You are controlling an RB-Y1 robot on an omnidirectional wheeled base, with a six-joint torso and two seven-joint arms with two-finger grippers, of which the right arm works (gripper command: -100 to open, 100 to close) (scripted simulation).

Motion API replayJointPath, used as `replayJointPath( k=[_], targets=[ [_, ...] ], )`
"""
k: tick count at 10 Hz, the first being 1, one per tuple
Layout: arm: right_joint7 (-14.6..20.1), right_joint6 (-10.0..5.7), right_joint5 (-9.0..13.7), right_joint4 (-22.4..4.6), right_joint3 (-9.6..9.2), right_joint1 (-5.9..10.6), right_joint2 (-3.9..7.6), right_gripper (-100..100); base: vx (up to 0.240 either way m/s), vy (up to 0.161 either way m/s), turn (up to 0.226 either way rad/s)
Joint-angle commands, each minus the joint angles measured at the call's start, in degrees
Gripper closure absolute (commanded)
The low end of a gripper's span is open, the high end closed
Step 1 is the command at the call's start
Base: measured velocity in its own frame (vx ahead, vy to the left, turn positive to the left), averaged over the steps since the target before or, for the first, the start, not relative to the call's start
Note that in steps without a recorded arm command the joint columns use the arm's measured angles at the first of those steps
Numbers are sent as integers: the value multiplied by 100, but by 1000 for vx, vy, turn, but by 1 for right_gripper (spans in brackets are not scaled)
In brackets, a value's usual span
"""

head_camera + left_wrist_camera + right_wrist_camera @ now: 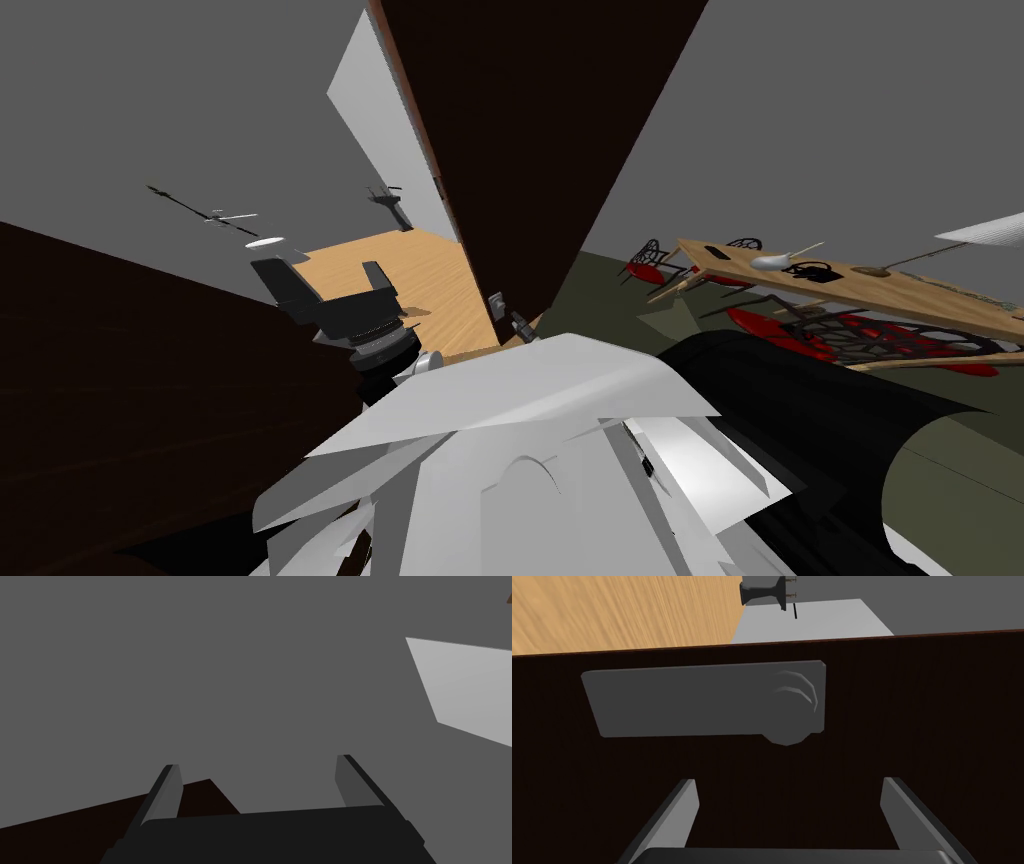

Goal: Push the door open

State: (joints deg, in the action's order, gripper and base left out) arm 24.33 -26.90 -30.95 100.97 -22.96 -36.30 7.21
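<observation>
Head view, door [520,150]: dark brown and plain, standing ajar in the middle of the picture with its narrow edge turned toward me.
Head view, beyond the door: light wood floor [400,265] and grey walls.
Head view, left gripper [320,265]: held up left of the door and well apart from it, two fingers spread wide, nothing between them.
Head view, right side: a wooden table [900,290] bearing small items, with red chairs [850,340] beside it.
Left wrist view, left gripper: fingers wide apart, empty, pointing at a grey wall.
Right wrist view, door: its dark brown face spans the picture, with the grain barely showing.
Right wrist view, handle plate [687,701]: a flat grey oblong on the door face, with a round grey knob [789,713] at one end.
Right wrist view, right gripper [789,781]: fingers wide apart and gripping nothing, aimed at the bare door face just beside the plate, near the knob. Whether the tips touch the door cannot be told.
Right wrist view, past the door's edge: wood floor and a small grey wall fitting [764,591].
</observation>
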Motion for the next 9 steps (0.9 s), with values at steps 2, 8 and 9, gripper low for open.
replayJointPath(
  k=[2, 8, 9],
  targets=[
    [-7, -29, 6, -1, 26, -36, -7, -100, -166, 3, -48],
    [-89, 109, 85, -179, 84, 259, -166, -100, 174, 68, 30],
    [-100, 129, 96, -204, 91, 300, -190, -100, 181, 97, 29]
  ],
)
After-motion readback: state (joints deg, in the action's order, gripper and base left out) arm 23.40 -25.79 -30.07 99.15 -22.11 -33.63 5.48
